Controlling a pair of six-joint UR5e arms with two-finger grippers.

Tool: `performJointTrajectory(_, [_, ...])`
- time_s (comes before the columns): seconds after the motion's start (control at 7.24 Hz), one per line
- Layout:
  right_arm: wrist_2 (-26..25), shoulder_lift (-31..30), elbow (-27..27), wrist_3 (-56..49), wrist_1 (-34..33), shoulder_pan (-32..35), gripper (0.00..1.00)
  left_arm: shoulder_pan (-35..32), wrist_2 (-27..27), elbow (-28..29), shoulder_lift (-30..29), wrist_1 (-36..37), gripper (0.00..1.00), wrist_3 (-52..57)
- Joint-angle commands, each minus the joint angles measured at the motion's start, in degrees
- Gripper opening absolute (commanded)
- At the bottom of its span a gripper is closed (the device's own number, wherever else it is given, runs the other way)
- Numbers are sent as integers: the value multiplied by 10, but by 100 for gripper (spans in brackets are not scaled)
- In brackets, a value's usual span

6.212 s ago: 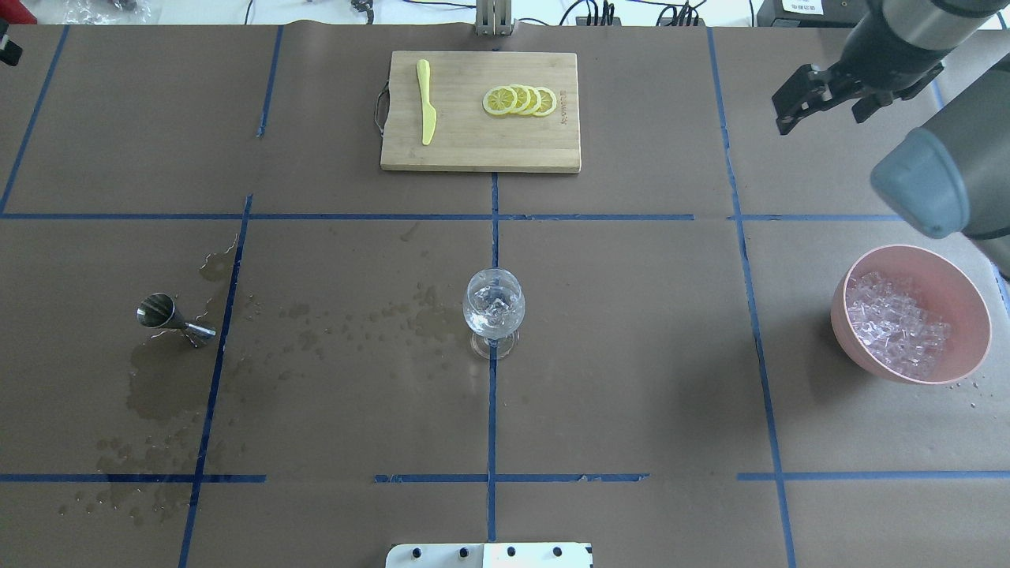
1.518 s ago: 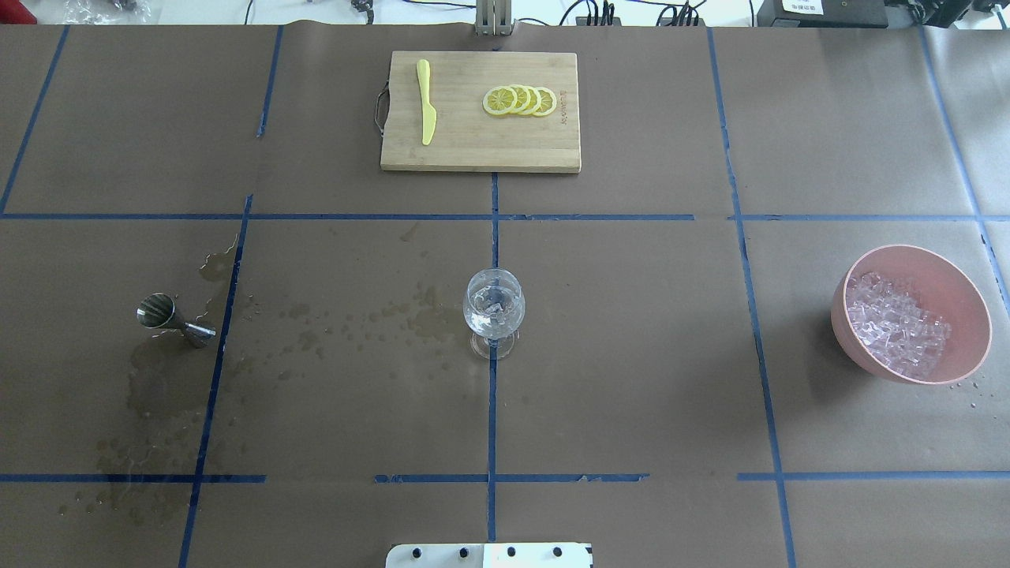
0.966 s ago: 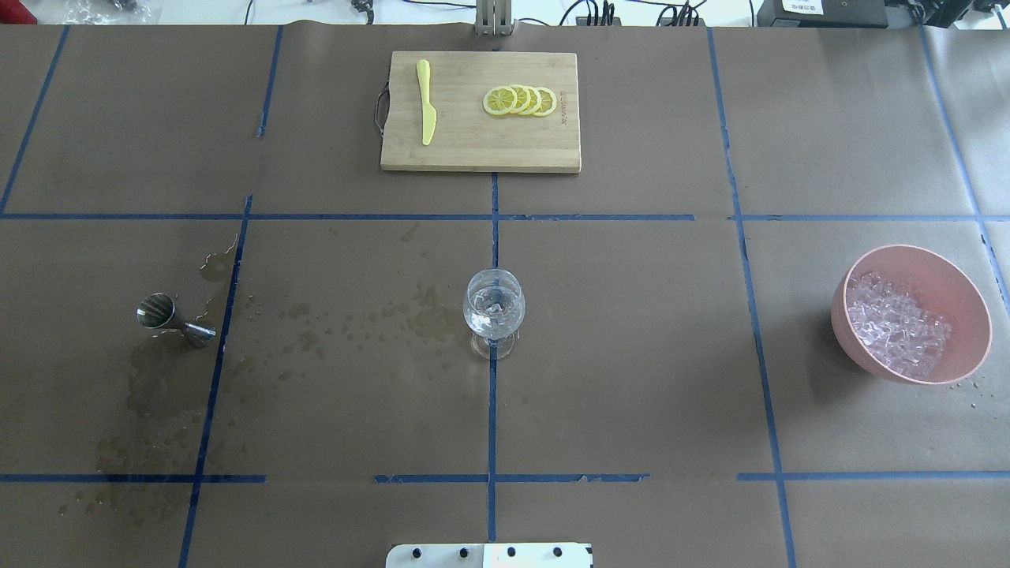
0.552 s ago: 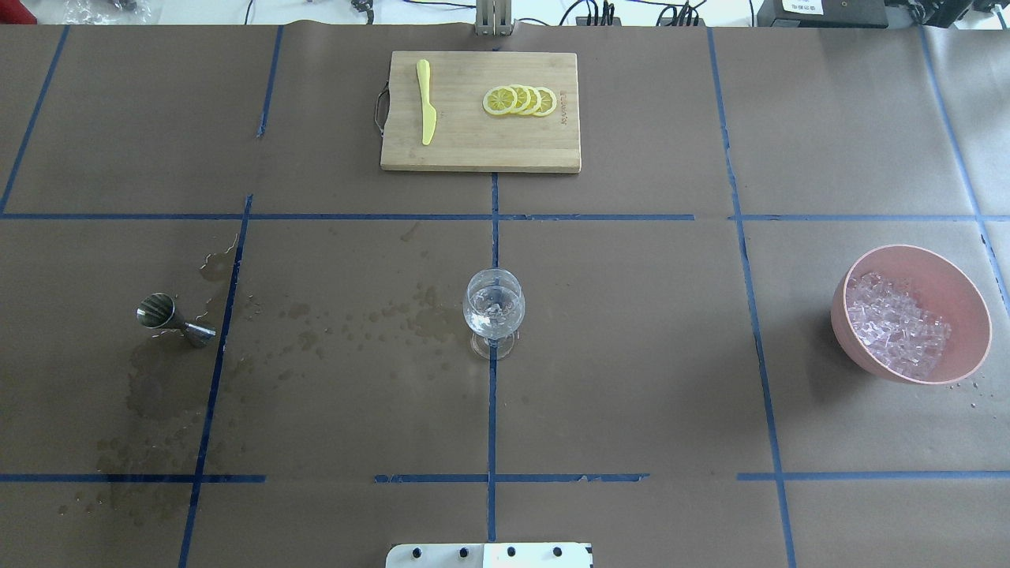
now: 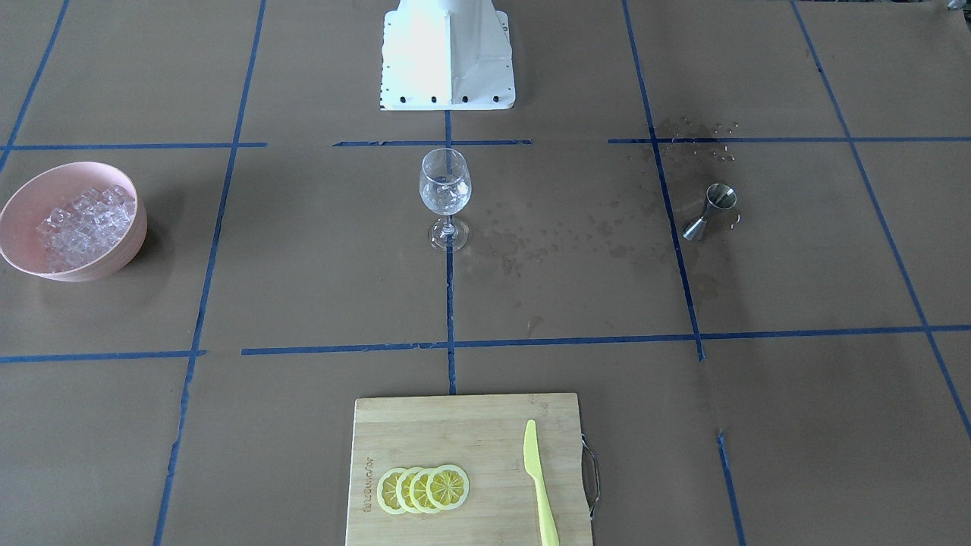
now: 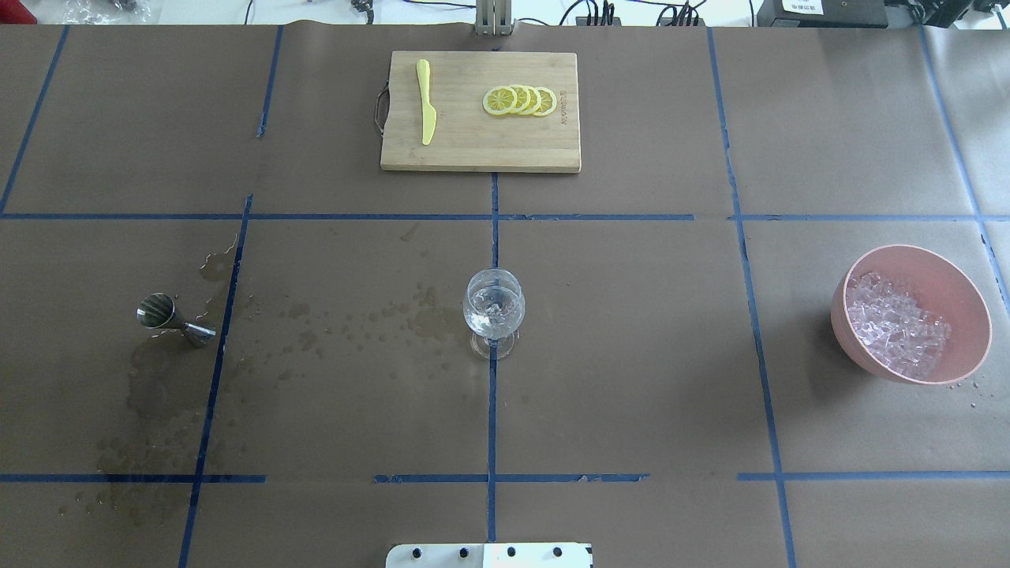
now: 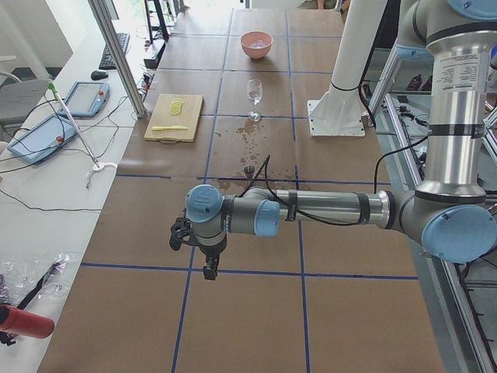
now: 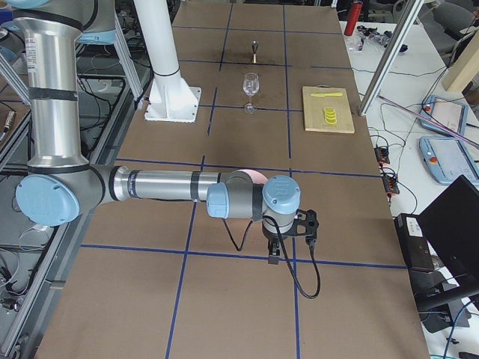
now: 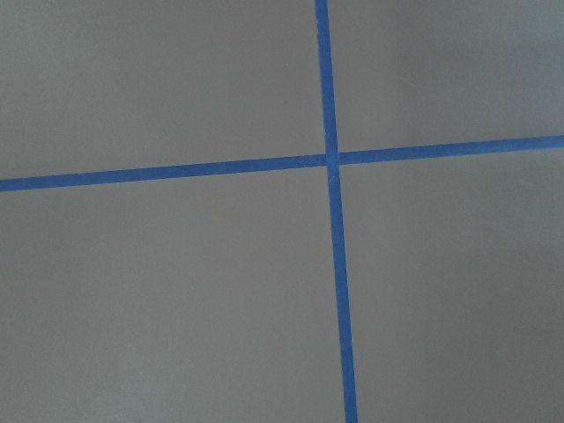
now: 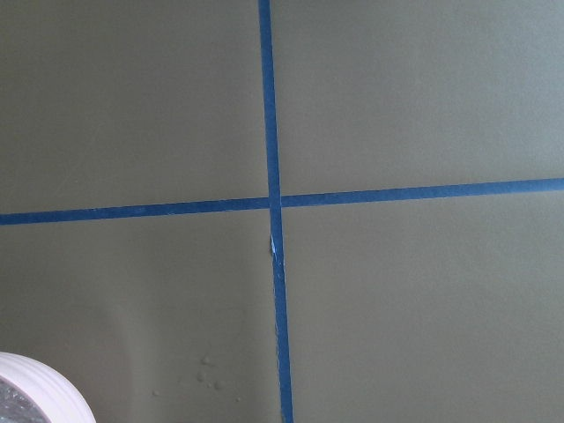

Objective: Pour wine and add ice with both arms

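My black two-finger left gripper (image 7: 208,270) and right gripper (image 8: 275,256) hang over opposite ends of the brown counter (image 6: 631,379). Their fingers are open. Glassy ice cubes (image 6: 895,331) fill a pink bowl (image 6: 949,282).

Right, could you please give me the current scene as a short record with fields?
wine glass: upright at table centre, ice cubes inside
jigger: upright on the robot's left side, wet stains on the paper around it
pink bowl: robot's right side, holds the ice heap
cutting board: far side, bearing lemon slices and a yellow knife
left gripper: beyond the jigger, over bare paper; fingers open
right gripper: near the bowl's end; likewise open
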Motion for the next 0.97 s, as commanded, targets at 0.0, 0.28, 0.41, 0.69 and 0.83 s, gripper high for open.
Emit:
performJointTrajectory(0.0, [0, 0, 1, 0, 1, 0, 100, -21, 1, -14, 0, 0, 100, 0])
performJointTrajectory(0.28, [0, 0, 2, 0, 0, 0, 100, -26, 2, -14, 0, 0, 100, 0])
performJointTrajectory(0.41, [0, 0, 2, 0, 0, 0, 100, -26, 1, -14, 0, -1, 100, 0])
performJointTrajectory(0.69, [-2, 0, 5, -1, 2, 0, 100, -28, 0, -15, 0, -1, 100, 0])
performJointTrajectory(0.83, [-2, 0, 5, -1, 2, 0, 100, -29, 0, -17, 0, -2, 100, 1])
